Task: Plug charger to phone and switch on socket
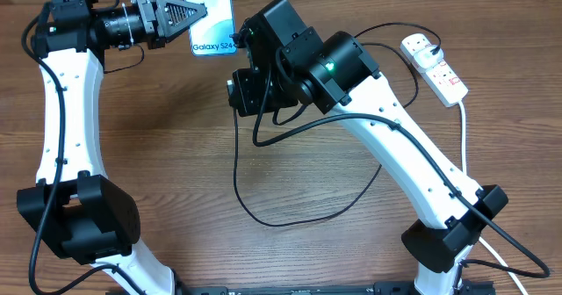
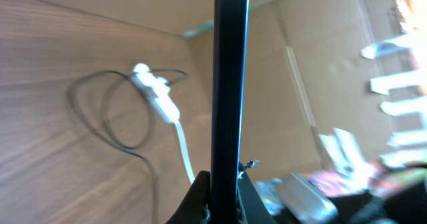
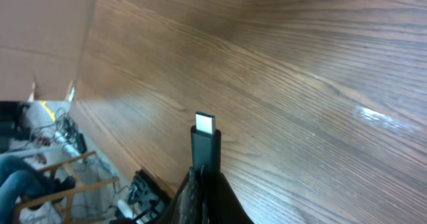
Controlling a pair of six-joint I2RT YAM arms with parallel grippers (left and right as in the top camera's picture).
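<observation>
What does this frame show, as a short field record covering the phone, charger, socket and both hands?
left hand: shut on the phone
phone: held at the far side, screen facing the overhead camera
right hand: shut on the charger, just behind its plug tip
charger: plug tip bare and free above the table, not yet in the phone; the rest loops across the wood
socket: lying at the far right; switch position not readable
</observation>
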